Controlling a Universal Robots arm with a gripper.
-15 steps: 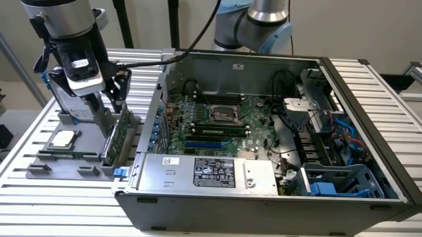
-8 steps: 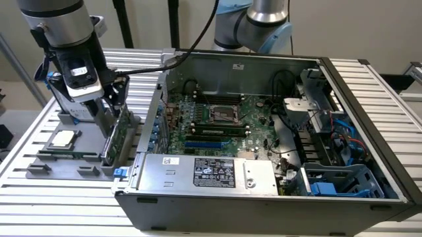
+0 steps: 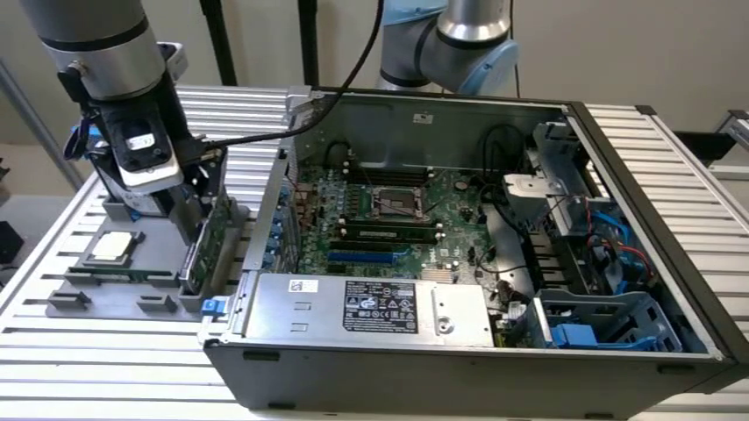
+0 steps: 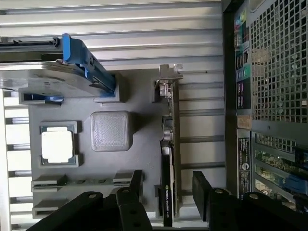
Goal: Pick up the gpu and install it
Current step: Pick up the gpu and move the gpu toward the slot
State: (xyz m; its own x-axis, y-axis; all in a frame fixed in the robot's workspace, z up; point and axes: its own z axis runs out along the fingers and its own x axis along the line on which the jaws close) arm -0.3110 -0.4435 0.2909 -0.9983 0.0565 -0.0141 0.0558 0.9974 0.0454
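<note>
**My gripper (image 4: 166,190) hangs over the gpu (image 4: 169,144).**
Fingers (image 4: 202,190) spread either side (no grip yet); the card stands on edge, faces offered for pinching, along the tray's (image 4: 144,159) edge nearest the computer case (image 4: 269,72).

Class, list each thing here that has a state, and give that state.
Thin green-and-black gpu card: upright on edge in the grey tray.
Black pincer: open, one finger either side of the card.
Dark metal computer case: side panel off, lying on its side.
Small square silver CPU chip: flat in a tray recess.
</note>
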